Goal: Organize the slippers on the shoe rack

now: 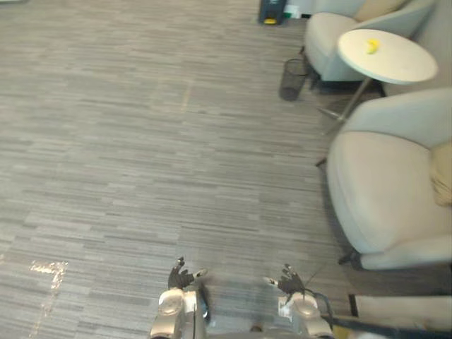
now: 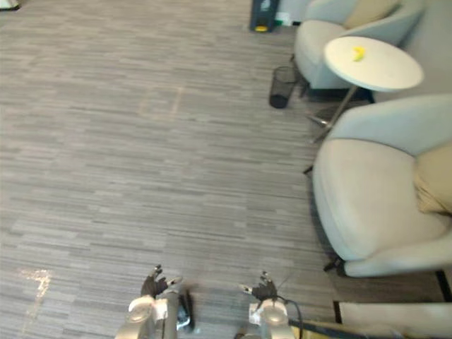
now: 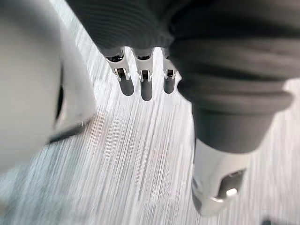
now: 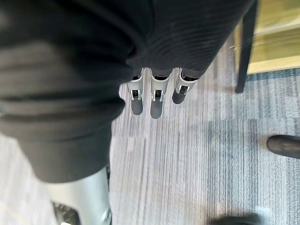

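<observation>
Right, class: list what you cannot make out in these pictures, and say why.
Yellow item on the round table, eye views: too small to identify.
Dark box, left eye view: cut off by the top edge.
Cushion on the near armchair: cut off by the right edge.

Office lounge: armchairs [image 1: 385, 191], side table [image 1: 387, 56], carpet [image 1: 141, 141].

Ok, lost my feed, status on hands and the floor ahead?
Both empty: left hand open, right hand open, low over carpet. Armchair, round side table, wire bin off to the right.
</observation>
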Robot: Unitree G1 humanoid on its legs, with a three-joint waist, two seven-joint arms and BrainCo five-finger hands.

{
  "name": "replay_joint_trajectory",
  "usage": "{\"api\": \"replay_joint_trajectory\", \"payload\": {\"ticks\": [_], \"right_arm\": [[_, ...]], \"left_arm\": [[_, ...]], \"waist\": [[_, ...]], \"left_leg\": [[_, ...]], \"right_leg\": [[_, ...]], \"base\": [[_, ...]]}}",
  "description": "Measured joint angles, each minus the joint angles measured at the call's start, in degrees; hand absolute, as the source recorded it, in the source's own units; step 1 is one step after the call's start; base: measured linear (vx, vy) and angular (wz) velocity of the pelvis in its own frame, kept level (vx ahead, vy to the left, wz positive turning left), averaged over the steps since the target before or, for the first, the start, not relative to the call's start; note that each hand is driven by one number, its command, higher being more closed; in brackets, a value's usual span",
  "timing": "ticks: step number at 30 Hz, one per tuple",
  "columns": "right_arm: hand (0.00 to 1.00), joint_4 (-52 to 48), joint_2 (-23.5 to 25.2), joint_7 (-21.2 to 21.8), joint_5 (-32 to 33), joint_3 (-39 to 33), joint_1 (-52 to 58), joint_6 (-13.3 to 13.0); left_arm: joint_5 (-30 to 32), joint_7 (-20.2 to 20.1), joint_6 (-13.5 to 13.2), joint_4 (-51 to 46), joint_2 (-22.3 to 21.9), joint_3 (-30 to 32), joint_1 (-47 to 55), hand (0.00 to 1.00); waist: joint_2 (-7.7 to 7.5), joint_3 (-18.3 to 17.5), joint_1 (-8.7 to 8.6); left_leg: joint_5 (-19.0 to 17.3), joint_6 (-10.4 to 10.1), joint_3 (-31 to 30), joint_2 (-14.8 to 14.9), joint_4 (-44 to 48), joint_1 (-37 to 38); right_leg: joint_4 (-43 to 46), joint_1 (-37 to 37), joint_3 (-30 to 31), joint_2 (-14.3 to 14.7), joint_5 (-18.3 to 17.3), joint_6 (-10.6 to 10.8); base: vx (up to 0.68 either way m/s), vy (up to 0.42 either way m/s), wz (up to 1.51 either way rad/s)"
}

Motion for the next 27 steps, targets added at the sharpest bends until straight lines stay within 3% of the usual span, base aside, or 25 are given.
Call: {"api": "replay_joint_trajectory", "payload": {"ticks": [2, 3, 4, 5, 6, 8, 9, 11, 13, 14, 15, 16, 17, 19, 20, 21, 22, 23, 24, 27], "right_arm": [[0.00, 1.06, 0.21, 0.18, -0.50, -0.34, -0.65, 0.21], [0.00, 1.05, 0.59, 0.54, -0.55, -0.77, -0.21, 0.19], [0.00, 1.00, 0.83, 0.84, -0.58, -1.11, 0.35, 0.18], [0.00, 0.79, 0.82, 1.29, -0.58, -1.18, 0.85, 0.15], [0.00, 0.48, 0.83, 1.42, -0.56, -1.16, 2.14, 0.11], [0.00, -0.30, 0.84, 1.51, -0.48, -1.14, 2.99, 0.13], [0.00, -2.05, 0.88, 1.51, -0.54, -1.21, 2.98, -0.42], [0.00, -2.82, 0.80, 1.52, -0.51, -1.37, 3.10, -0.54], [0.00, -3.03, 0.81, 1.45, -0.42, -2.27, 2.90, -0.91], [0.00, -2.83, 0.82, 1.42, -0.44, -2.45, 2.63, -0.96], [0.00, -2.05, 0.64, 1.44, -0.47, -2.58, 1.86, -0.92], [0.00, -1.70, 0.72, 1.44, -0.47, -2.57, 1.51, -0.89], [0.00, -1.28, 0.60, 1.40, -0.49, -2.85, 0.82, -0.82], [0.00, -1.39, 0.81, 1.38, -0.49, -3.21, 0.55, -0.46], [0.00, -1.47, 0.81, 1.37, -0.46, -2.63, 0.71, -0.38], [0.00, -1.48, 0.71, 1.34, -0.46, -1.49, 1.03, -0.21], [0.00, -1.72, 0.76, 1.31, -0.42, -0.03, 1.29, -0.15], [0.00, -1.66, 1.19, 1.22, -0.35, 0.84, 1.26, -0.03], [0.00, -1.44, 1.42, 1.17, -0.25, 1.26, 1.37, 0.11], [0.00, -1.72, 1.41, 1.07, 0.09, 2.60, 1.72, 0.38]], "left_arm": [[-0.01, -0.02, 0.04, 0.04, 0.31, -0.07, 0.45, 0.00], [-0.01, -0.01, 0.04, 0.03, 0.44, -0.09, 0.85, 0.00], [-0.02, -0.04, 0.04, 0.03, 0.60, -0.21, 1.16, 0.00], [-0.02, -0.02, 0.07, 0.05, 0.68, -0.22, 1.25, 0.00], [-0.02, -0.01, 0.14, 0.06, 0.58, -0.23, 1.33, 0.00], [-0.02, 0.02, 0.20, 0.13, 0.42, -0.40, 1.48, 0.00], [-0.01, 0.00, 0.27, 0.19, 0.32, -0.97, 1.40, 0.00], [-0.01, -0.02, 0.29, 0.28, -0.05, -1.22, 1.16, 0.00], [0.01, -0.04, 0.22, 1.24, -0.68, -1.19, 0.30, 0.00], [0.02, -0.04, 0.13, 1.87, -0.77, -1.18, -0.39, 0.00], [0.03, -0.04, 0.09, 2.96, -0.94, -1.12, -0.64, 0.00], [0.04, -0.04, 0.10, 3.44, -1.11, -1.10, -0.70, 0.00], [0.06, -0.05, 0.07, 3.87, -1.36, -1.10, -0.55, 0.00], [0.09, -0.09, 0.09, 3.87, -1.57, -1.12, -0.54, 0.00], [0.09, -0.08, 0.15, 3.86, -1.61, -0.57, -0.35, 0.00], [0.07, -0.07, 0.17, 3.62, -1.65, 0.02, -0.12, 0.00], [0.08, -0.05, 0.16, 2.46, -1.57, 0.52, 0.81, 0.00], [0.07, -0.07, 0.16, 0.80, -1.43, 1.20, 1.02, 0.00], [0.07, -0.08, 0.21, 0.14, -1.32, 1.31, 1.08, 0.00], [0.07, -0.11, 0.14, -2.81, -1.32, 1.27, 2.52, 0.00]], "waist": [[-0.09, 0.07, 0.63], [0.03, 0.14, 0.96], [0.12, 0.21, 0.91], [0.25, 0.38, 0.90], [0.37, 0.45, 0.52], [0.31, 0.36, -0.43], [0.29, 0.33, -0.91], [0.37, 0.40, -1.11], [0.30, 0.27, -1.78], [0.11, 0.32, -2.15], [0.59, 0.04, -3.25], [0.95, -0.47, -3.63], [2.59, -0.88, -3.17], [3.92, -0.51, -3.58], [4.59, -0.15, -3.92], [5.13, 0.17, -3.68], [5.35, 0.35, -3.15], [5.39, 0.66, -2.49], [5.09, 0.80, -1.77], [3.71, 1.31, -0.31]], "left_leg": [[-2.41, 1.14, -1.65, -3.36, -0.40, 2.97], [-3.86, 1.34, -3.02, -4.62, -0.79, 5.67], [-5.30, 1.51, -4.82, -5.78, -1.42, 8.71], [-6.65, 1.37, -6.52, -6.52, -1.62, 11.42], [-7.88, 1.65, -9.56, -7.88, -3.75, 16.28], [-8.39, 1.90, -11.82, -8.36, -6.21, 19.76], [-9.30, 2.00, -13.95, -8.52, -8.80, 23.00], [-10.26, 1.93, -15.50, -8.50, -9.97, 25.72], [-11.79, 1.61, -18.30, -8.50, -11.44, 28.83], [-12.66, 1.23, -20.27, -8.72, -12.40, 30.27], [-13.79, 0.40, -22.90, -8.07, -13.68, 32.70], [-14.07, 0.09, -24.41, -7.13, -13.97, 33.57], [-13.85, -0.48, -24.98, -5.48, -13.29, 33.92], [-12.87, -2.04, -24.36, -4.91, -4.04, 31.53], [-11.56, -3.91, -23.74, -4.49, 7.38, 28.25], [-7.44, -7.37, -22.71, -3.46, 18.72, 24.16], [-3.42, -9.20, -20.80, -1.38, 31.37, 18.90], [-4.91, -7.64, -17.70, 1.27, 40.96, 13.41], [-6.25, -6.68, -16.17, 2.26, 43.69, 10.31], [-10.45, -4.75, -11.72, 4.43, 37.31, 0.87]], "right_leg": [[8.49, -0.32, 0.33, -2.88, 0.12, 0.43], [16.80, -1.46, 0.62, -4.31, 1.08, 2.33], [28.05, -4.63, 2.05, -5.83, 4.48, 3.79], [38.94, -8.37, 4.39, -6.19, 4.39, 2.75], [51.12, -15.54, 8.67, -3.90, 2.07, 2.38], [53.01, -20.70, 8.94, -2.11, -0.19, 2.28], [48.41, -27.04, 7.80, -0.32, -1.76, 1.84], [41.72, -30.86, 6.70, 0.88, -1.60, 1.56], [25.18, -33.02, 7.07, 2.70, 1.94, 0.22], [16.54, -33.22, 7.47, 3.15, 5.32, -0.08], [13.44, -32.57, 8.67, 4.22, 12.80, -2.49], [13.49, -32.04, 9.01, 5.02, 14.72, -4.66], [15.31, -31.90, 7.42, 5.59, 12.70, -5.68], [17.58, -29.69, 5.46, 6.11, 8.12, -6.41], [16.54, -26.35, 4.81, 6.82, 6.38, -6.60], [15.15, -22.68, 4.83, 7.61, 5.24, -7.17], [12.96, -18.61, 5.23, 8.66, 3.80, -7.70], [10.98, -14.75, 5.95, 9.52, 2.37, -8.20], [9.81, -12.43, 6.49, 9.56, 1.64, -8.14], [3.41, -3.98, 8.51, 8.27, 0.08, -6.63]], "base": [[0.41, 0.250, 0.73], [0.42, 0.248, 0.73], [0.43, 0.219, 0.79], [0.59, 0.229, 1.03], [0.42, 0.134, 0.88], [0.40, 0.042, 0.88], [0.39, 0.014, 0.75], [0.44, -0.033, 0.54], [0.51, -0.066, 0.72], [0.49, -0.117, 0.96], [0.78, -0.208, 0.97], [0.70, -0.196, 0.73], [0.85, -0.223, 0.47], [0.75, -0.173, 0.36], [0.51, -0.107, 0.17], [0.61, -0.084, 0.02], [0.57, -0.045, -0.16], [0.55, -0.027, -0.19], [0.53, -0.031, -0.22], [0.57, 0.026, -0.24]]}}
